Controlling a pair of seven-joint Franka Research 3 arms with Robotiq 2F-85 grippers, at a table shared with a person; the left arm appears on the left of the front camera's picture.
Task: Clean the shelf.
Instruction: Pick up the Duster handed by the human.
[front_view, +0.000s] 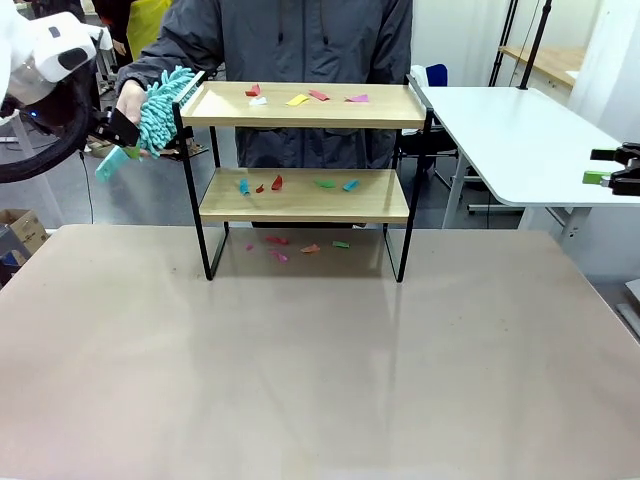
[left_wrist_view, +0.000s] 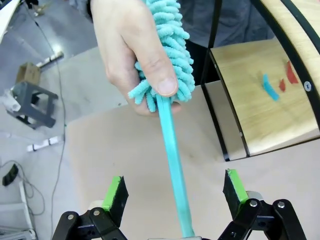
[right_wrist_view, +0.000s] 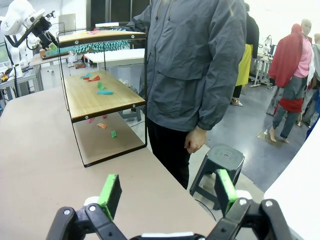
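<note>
Two boards of the shelf (front_view: 380, 108) carry coloured paper scraps (front_view: 300, 99), with more on the bench (front_view: 300, 360) beneath, so I judge the cleaning has not begun. The shelf stands at the bench's far middle. Beside its left end, a person's hand (left_wrist_view: 127, 50) offers a teal duster (left_wrist_view: 172, 165). Its handle lies between the wide-open jaws of the left gripper (left_wrist_view: 175, 185), ungripped. The right gripper (right_wrist_view: 168, 184), open and empty, waits well off to the right.

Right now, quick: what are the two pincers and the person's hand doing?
Left pincer: open, the handle of the duster between its fingers, not clamped.
Right pincer: open, empty.
Person's hand: gripping the duster's fluffy head.
</note>
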